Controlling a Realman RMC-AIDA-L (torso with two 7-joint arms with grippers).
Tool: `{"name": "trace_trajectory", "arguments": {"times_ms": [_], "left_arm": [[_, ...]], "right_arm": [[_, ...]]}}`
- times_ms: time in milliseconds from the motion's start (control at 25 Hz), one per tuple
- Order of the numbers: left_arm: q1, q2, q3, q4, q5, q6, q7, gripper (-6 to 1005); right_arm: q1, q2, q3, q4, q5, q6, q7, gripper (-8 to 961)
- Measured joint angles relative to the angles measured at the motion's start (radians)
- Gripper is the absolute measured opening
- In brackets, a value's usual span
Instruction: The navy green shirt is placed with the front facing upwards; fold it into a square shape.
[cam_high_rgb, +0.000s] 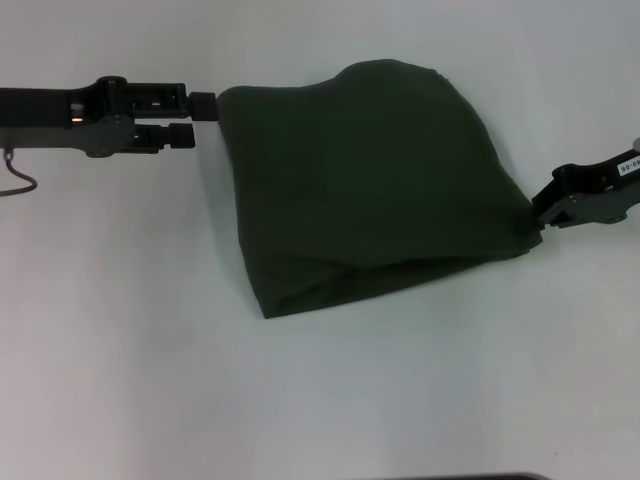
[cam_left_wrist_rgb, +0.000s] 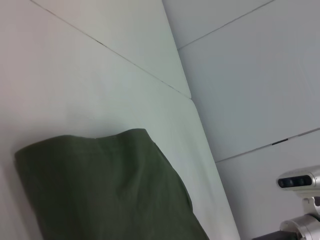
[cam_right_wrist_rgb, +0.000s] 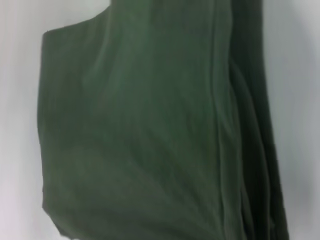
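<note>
One navy green shirt (cam_high_rgb: 365, 185), two tools, one white tabletop (cam_high_rgb: 130, 350).

Shirt: lies folded into a thick, roughly four-sided bundle at the centre of the tabletop, slightly toward 12 o'clock in the head view. Far corner toward 1 o'clock is rounded; near edge toward 6 o'clock shows stacked layers and a fold seam. No lettering, collar or label shows on the exposed face; plain dark olive cloth only. Left wrist view shows one squared corner of the shirt (cam_left_wrist_rgb: 110, 190) flat on the tabletop. Right wrist view is filled by the shirt (cam_right_wrist_rgb: 140, 130), with several layered edges running along one side.

Left tool (cam_high_rgb: 203, 118): at 9 o'clock of the shirt, arm reaching in level, tips meeting the shirt's far-left corner. Cannot tell how far the jaws stand apart, but no cloth is pinched.

Right tool (cam_high_rgb: 541, 213): at 3 o'clock, tips touching the shirt's right near corner. Grip cannot be told.

Writing: small white tag on the right arm, reading roughly 90-06.
</note>
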Motion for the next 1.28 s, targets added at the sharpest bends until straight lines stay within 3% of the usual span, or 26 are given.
{"name": "trace_trajectory", "arguments": {"times_ms": [200, 480, 680, 800, 1000, 1280], "left_arm": [[0.002, -0.001, 0.001, 0.000, 0.000, -0.001, 0.001, 730], [0.003, -0.002, 0.001, 0.000, 0.004, -0.003, 0.006, 729], [0.002, -0.001, 0.001, 0.000, 0.006, -0.002, 0.007, 729], [0.000, 0.000, 0.003, 0.000, 0.007, 0.010, 0.011, 729], [-0.004, -0.002, 0.008, 0.005, 0.006, 0.039, 0.016, 729], [-0.021, -0.002, 0.026, 0.008, 0.004, 0.064, 0.029, 729]], "right_arm": [[-0.001, -0.003, 0.019, 0.000, 0.002, 0.001, 0.021, 13], [-0.003, -0.023, 0.087, -0.009, 0.003, -0.027, 0.022, 37], [-0.008, -0.052, 0.144, -0.013, 0.003, -0.036, 0.022, 251], [-0.013, -0.076, 0.192, -0.036, 0.003, -0.039, 0.023, 295], [-0.013, -0.080, 0.256, -0.085, 0.050, -0.063, 0.030, 368], [0.043, -0.070, 0.253, -0.122, 0.178, -0.082, 0.028, 423]]}}
